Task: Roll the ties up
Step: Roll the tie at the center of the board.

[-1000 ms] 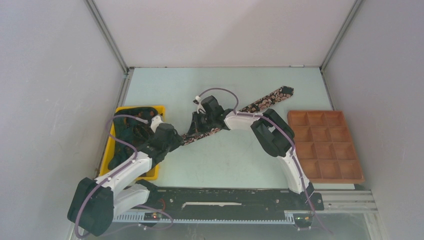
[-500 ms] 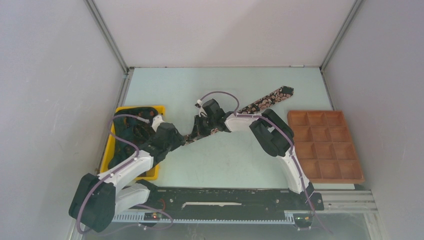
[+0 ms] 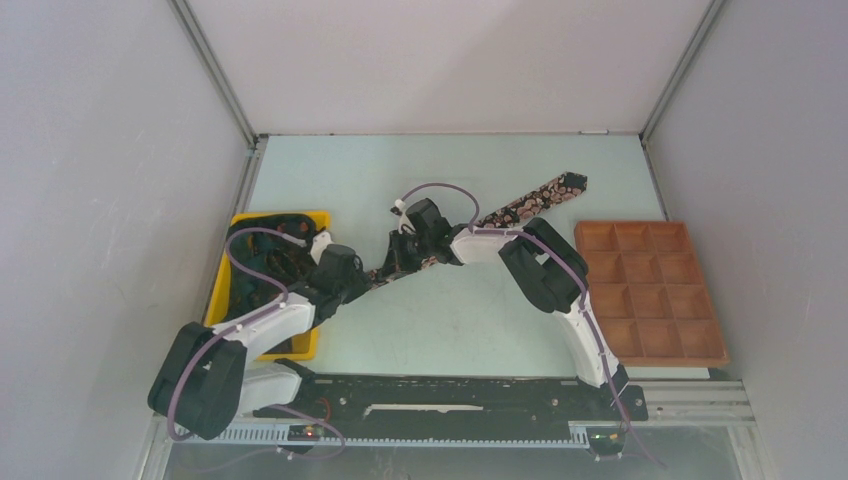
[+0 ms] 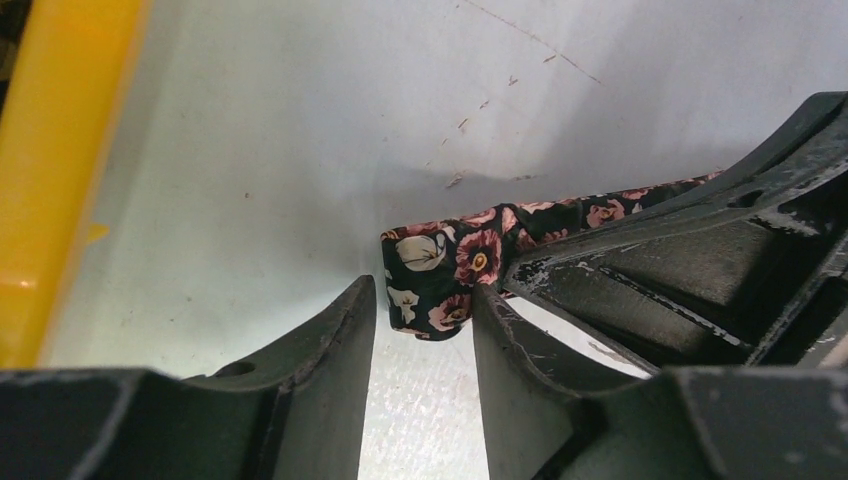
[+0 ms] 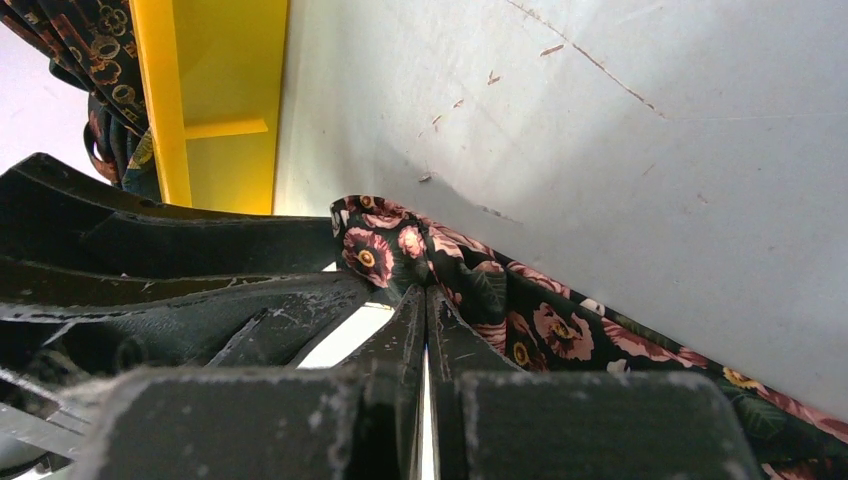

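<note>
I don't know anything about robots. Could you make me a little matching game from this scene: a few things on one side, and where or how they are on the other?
Things:
1. floral tie
2. yellow bin
3. brown tray
4. right arm's jaws

Descriptions:
A. on the robot's right side, split into compartments
B. closed, pinching cloth
C. on the robot's left side
D. lying stretched out diagonally in the middle

Pairs: 1-D, 2-C, 3-A, 4-B
</note>
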Controlling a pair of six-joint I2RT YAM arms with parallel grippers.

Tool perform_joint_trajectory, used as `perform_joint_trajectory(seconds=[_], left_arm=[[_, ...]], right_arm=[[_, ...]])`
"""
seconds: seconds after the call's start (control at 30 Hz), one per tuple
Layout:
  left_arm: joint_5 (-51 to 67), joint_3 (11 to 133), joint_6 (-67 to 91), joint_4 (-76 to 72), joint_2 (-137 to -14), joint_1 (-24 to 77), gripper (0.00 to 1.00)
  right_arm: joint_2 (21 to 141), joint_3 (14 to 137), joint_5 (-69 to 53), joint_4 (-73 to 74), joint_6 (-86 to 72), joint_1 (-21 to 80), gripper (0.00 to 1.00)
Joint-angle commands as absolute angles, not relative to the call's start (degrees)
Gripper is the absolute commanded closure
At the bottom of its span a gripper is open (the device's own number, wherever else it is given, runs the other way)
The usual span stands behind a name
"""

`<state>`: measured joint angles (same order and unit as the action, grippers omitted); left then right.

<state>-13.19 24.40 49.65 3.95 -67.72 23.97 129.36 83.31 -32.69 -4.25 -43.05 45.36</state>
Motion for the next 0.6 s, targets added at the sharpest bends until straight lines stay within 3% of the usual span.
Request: perform_joint_trajectory(seconds=[0.0, 0.17, 0.27, 0.57], left_arm=[[-12.83, 24.71, 50.45, 1.06, -69.46, 23.66, 0.55], [-12.51, 24.35, 50.71, 0.28, -71.68, 23.64, 0.58], [-12.11, 24.35, 50.8, -1.68, -72.68, 23.65, 0.65], [-12.69, 23.62, 51.35, -0.66, -71.33, 23.64, 0.96]], right_arm=[[130.48, 82.54, -31.88, -5.0, -42.36, 45.08, 0.99], [130.1, 82.14, -31.9, -5.32, -42.44, 45.0, 1.0], [129.91, 81.96, -31.96, -5.44, -42.5, 44.95, 1.0], [127.37, 82.15, -31.89, -5.25, -42.34, 44.84, 0.99]])
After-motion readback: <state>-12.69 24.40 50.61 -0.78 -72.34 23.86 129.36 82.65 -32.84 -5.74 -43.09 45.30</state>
